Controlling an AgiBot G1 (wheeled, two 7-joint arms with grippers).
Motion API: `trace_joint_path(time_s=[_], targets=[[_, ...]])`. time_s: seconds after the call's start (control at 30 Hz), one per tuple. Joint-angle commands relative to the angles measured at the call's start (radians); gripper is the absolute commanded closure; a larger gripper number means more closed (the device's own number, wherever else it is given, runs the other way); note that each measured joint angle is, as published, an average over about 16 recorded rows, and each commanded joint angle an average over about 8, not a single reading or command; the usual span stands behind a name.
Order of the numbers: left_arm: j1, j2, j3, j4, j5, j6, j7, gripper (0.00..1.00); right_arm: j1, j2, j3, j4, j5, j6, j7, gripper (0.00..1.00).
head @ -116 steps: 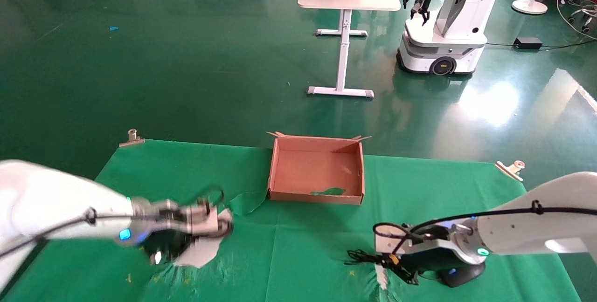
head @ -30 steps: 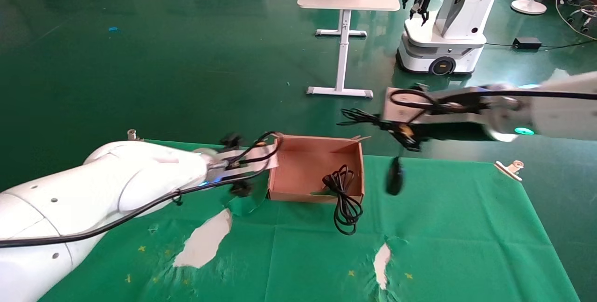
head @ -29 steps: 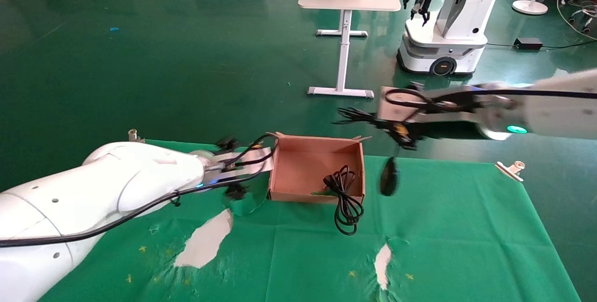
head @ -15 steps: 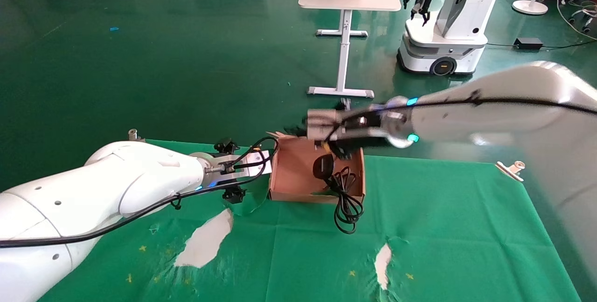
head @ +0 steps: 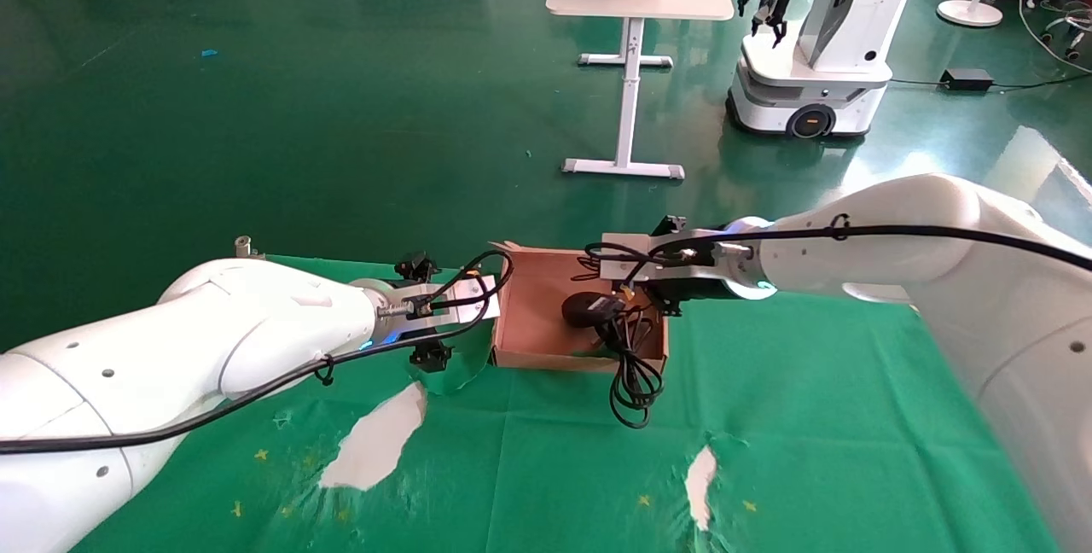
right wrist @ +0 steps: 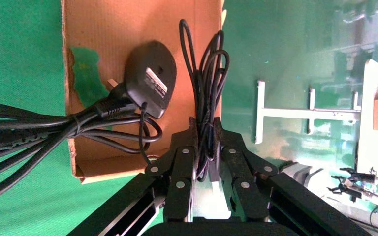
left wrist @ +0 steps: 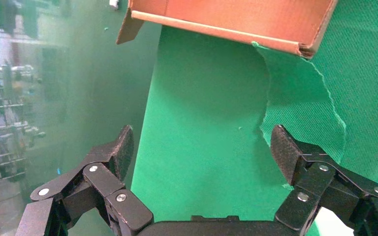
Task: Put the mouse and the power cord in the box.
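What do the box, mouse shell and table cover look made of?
Box: brown cardboard, matte, raw cut edges and corner flaps. Mouse: likely hard black plastic, slight sheen, white label. Table cover: thin green woven-looking fabric, visible texture, torn edges.

White label on the underside of the mouse (right wrist: pixel 150 77), its print too small to read, no other legible text or numbers
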Motion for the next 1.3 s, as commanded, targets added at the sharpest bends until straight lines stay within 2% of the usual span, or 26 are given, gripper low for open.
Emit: trace_joint_path(time_s=[0.03, 0.63, 1.17, 1.3], targets=[[0.000, 0.000, 0.000, 0.000, 0.000, 0.000, 0.000, 0.00, -0.001, 0.002, 0.000, 0.004, 0.000, -0.001, -0.002, 0.00], [0.000, -0.012, -0.002, -0.018, -0.003, -0.003, 0.001, 0.00, -0.015, 0.030, 0.021, 0.050, 0.031, -0.039, -0.003, 0.00], [0.000, -0.023, 0.002, -0.046, 0.017, 0.003, -0.028, 0.00, -0.180, 0.219, 0.137, 0.276, 0.341, -0.209, 0.085, 0.00], [0.016, -0.040, -0.029, -0.062, -0.013, 0.024, -0.016, 0.00, -0.225, 0.270, 0.168, 0.337, 0.424, -0.255, 0.109, 0.00]])
